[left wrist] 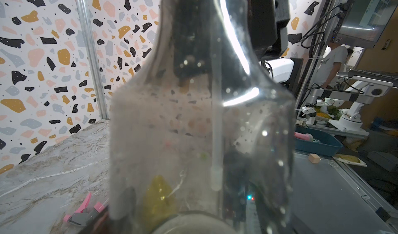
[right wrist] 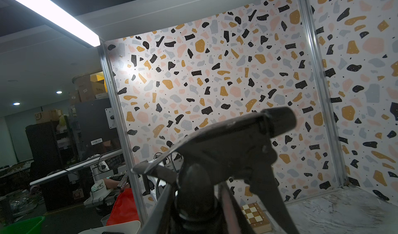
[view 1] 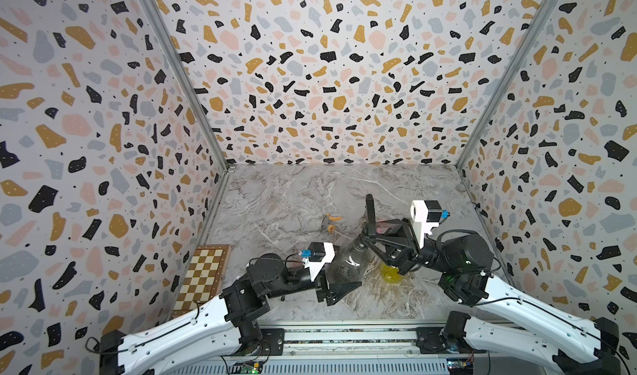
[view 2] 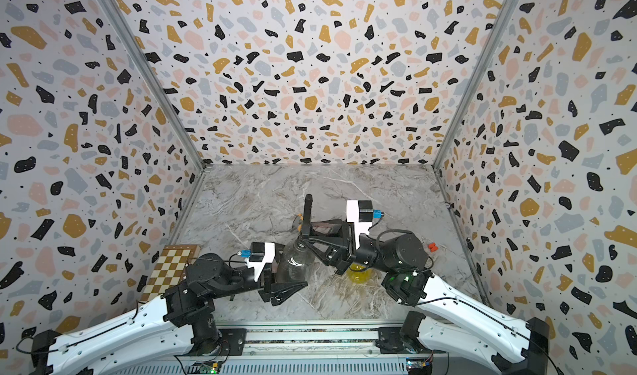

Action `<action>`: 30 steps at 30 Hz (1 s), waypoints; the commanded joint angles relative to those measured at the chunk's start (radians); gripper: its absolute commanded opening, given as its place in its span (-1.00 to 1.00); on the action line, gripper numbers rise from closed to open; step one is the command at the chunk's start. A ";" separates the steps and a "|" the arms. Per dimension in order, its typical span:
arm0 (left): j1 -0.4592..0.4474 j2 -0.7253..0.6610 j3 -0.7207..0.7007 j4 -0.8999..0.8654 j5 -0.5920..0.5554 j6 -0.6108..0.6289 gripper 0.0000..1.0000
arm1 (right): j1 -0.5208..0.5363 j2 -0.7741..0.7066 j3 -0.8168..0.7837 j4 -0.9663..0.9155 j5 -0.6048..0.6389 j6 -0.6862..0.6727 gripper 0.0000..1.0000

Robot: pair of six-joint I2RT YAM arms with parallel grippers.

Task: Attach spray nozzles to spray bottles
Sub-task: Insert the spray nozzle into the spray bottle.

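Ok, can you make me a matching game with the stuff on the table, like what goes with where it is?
Things:
1. black nozzle
2. yellow bottle
3. chessboard
4. grey-and-orange nozzle

Places:
A. at the table's edge, by the left wall
B. lying on the table, beyond both arms
C. on top of the smoky grey bottle, its thin tube down inside
D. partly hidden beneath the right arm

Pairs: 1-C, 2-D, 3-A, 4-B
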 commanded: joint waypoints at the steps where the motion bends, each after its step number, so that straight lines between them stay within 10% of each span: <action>1: -0.007 -0.009 0.048 0.107 0.013 -0.014 -1.00 | 0.012 0.020 0.014 0.023 0.008 -0.002 -0.54; 30: -0.008 -0.096 0.069 0.071 -0.028 -0.035 -1.00 | 0.077 0.055 0.034 -0.023 0.055 -0.078 -0.52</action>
